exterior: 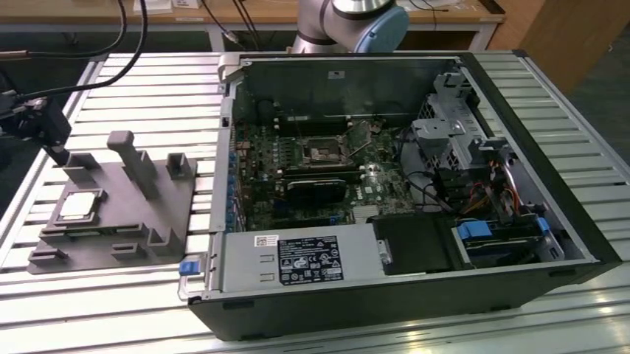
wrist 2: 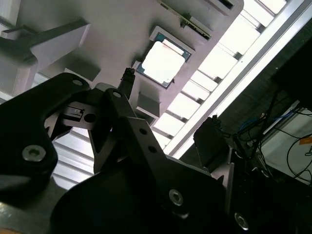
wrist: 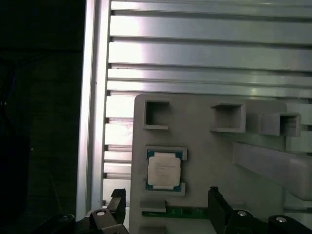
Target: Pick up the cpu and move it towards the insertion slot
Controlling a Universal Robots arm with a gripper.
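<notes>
Claw [wrist: 165, 197] hangs open and empty near the cpu [wrist: 164, 169] lying in the grey fixture plate [wrist: 209, 161].

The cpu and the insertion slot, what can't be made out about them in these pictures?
The cpu: second wrist view, glare washes out its top.
The insertion slot: exterior view, too small to tell whether its bracket is latched.
The gripper: first wrist view, the picture's edge cuts off all but its open fingers' ends.

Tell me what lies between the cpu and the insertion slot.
In the exterior view, the grey upright blocks and the computer case's side wall stand between the cpu and the insertion slot.
</notes>
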